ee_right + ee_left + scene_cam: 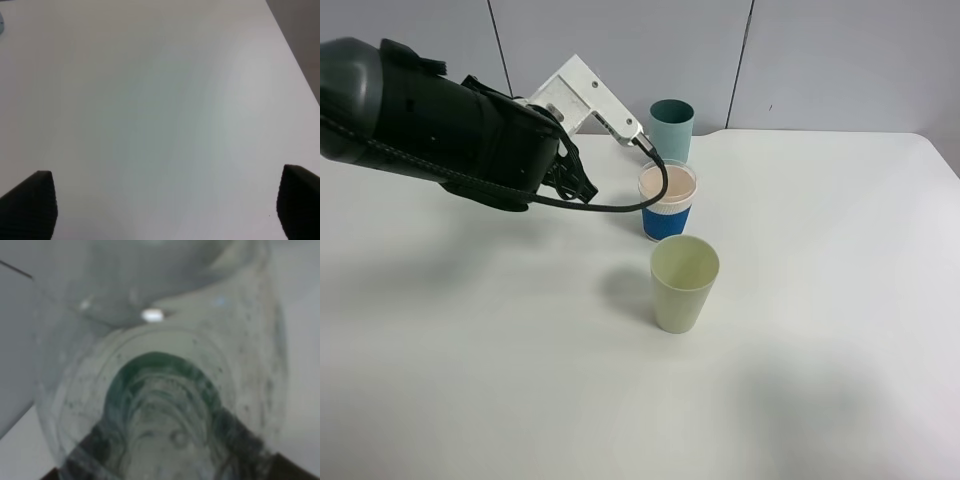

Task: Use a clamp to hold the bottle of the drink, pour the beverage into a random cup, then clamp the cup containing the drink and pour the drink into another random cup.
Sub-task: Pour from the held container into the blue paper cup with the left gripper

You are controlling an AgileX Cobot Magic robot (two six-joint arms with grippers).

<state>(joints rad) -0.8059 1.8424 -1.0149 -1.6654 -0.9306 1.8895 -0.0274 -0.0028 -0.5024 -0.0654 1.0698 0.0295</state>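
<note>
Bottle (160, 390) label green, blurred, unreadable; cup (666, 212) blue-banded.

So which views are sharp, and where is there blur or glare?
Left wrist view: badly out of focus, the bottle fills the frame with a glare spot. Exterior high view: sharp, soft shadow beside the pale green cup. Right wrist view: evenly lit table.

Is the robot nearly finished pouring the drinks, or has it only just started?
Just started. Done: the left pincer looks shut on the bottle, which fills its wrist view. In hand: it hangs over the blue-banded cup; whether any drink is inside cannot be told. Left: lifting that cup and pouring into the pale green cup. The right pincer is open and empty.
</note>
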